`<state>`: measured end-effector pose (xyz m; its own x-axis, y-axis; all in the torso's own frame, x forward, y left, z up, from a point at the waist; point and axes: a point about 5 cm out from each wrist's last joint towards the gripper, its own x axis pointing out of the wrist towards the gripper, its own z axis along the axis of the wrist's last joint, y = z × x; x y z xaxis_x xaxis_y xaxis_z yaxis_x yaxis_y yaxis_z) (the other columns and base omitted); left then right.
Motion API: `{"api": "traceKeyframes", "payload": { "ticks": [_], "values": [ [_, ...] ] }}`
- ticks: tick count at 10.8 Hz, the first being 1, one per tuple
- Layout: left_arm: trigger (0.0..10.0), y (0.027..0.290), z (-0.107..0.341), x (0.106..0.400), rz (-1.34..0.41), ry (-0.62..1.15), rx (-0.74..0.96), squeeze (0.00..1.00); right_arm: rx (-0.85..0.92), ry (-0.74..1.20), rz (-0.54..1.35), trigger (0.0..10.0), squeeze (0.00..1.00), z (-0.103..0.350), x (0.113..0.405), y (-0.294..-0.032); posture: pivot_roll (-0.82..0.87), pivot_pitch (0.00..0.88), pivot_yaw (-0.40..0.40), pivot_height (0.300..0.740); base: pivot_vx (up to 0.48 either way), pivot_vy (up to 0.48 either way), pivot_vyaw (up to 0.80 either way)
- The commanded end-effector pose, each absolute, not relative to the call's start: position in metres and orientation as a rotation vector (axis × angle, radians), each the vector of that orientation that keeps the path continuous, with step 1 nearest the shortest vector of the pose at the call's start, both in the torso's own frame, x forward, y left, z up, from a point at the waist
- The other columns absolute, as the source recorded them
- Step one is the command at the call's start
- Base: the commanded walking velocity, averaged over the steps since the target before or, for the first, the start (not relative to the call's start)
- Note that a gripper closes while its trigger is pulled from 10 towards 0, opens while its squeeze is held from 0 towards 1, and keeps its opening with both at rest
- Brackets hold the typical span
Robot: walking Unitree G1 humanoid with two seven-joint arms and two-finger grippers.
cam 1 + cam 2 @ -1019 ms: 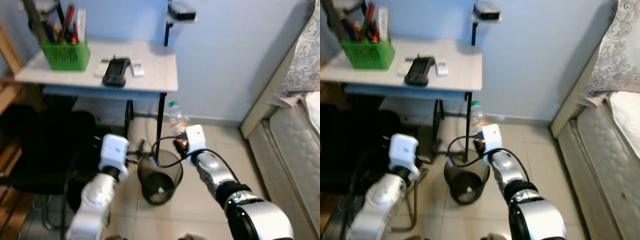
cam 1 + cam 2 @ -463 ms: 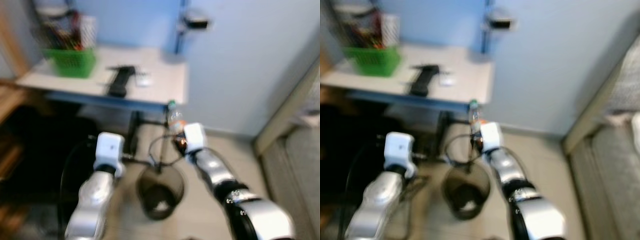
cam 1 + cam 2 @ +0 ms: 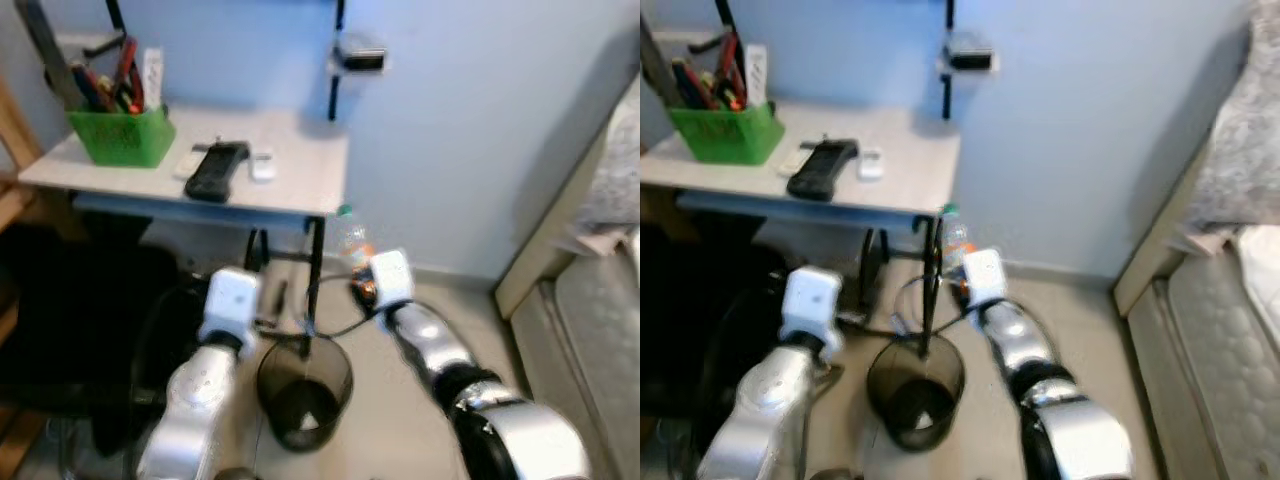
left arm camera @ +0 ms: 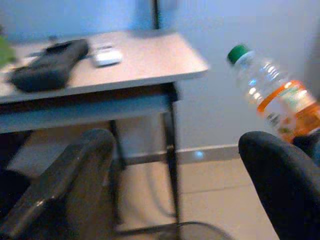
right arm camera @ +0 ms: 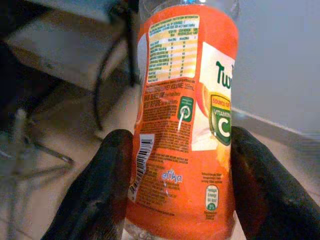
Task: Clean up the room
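The right gripper (image 5: 180, 175) squeezes a plastic bottle (image 5: 185, 100) between its 2 black fingers (image 5: 100, 195). The bottle has an orange label and a green cap, and it looks empty. It is held up in the air, just past the rim of the black bin (image 3: 303, 390), which stands on the floor below and a little to the left of the gripper.

The job looks partly done. The bottle is picked up, but it is not in the bin yet. I think the next step is to bring it over the bin's mouth and let go. Something pale already lies at the bottom of the bin.

The left gripper (image 4: 175, 185) has its 2 fingers spread wide apart, with nothing between them. It hangs beside the bin on the other side.

The right wrist view shows the label and how firmly the fingers press it. The left wrist view shows the bottle's green cap from the side. The head views show the table (image 3: 300, 180), with the green basket (image 3: 120, 135) and the black case (image 3: 212, 170).
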<state>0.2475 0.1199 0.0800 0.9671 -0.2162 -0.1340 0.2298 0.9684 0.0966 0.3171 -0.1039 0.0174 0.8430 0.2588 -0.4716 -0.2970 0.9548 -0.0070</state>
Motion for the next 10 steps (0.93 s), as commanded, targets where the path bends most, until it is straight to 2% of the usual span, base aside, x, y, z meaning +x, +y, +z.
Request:
{"api": "traceKeyframes", "payload": {
  "ticks": [1, 4, 7, 10],
  "values": [
    [10.0, 0.124, 0.084, 0.250, -0.210, 0.106, 0.118, 0.00, -0.084, 0.498, 0.321, 10.0, 0.00, 0.017, 0.317, -0.097, 0.13, 0.000, -0.045, 0.710, 0.345, -0.330, 0.00],
    [10.0, 0.126, 0.079, 0.244, -0.265, 0.127, 0.153, 0.00, -0.170, 0.543, 0.396, 10.0, 0.00, 0.012, 0.311, -0.085, 0.14, 0.000, -0.051, 0.710, 0.000, 0.000, 0.00],
    [10.0, 0.129, 0.074, 0.208, -0.423, 0.135, 0.219, 0.00, -0.150, 0.582, 0.357, 10.0, 0.00, 0.006, 0.305, -0.081, 0.19, 0.058, -0.055, 0.710, 0.000, 0.000, 0.00],
    [10.0, 0.127, 0.081, 0.191, -0.429, 0.146, 0.224, 0.00, -0.108, 0.611, 0.338, 10.0, 0.00, 0.003, 0.303, -0.077, 0.23, 0.138, -0.052, 0.710, 0.000, 0.000, 0.00]
  ]
}}
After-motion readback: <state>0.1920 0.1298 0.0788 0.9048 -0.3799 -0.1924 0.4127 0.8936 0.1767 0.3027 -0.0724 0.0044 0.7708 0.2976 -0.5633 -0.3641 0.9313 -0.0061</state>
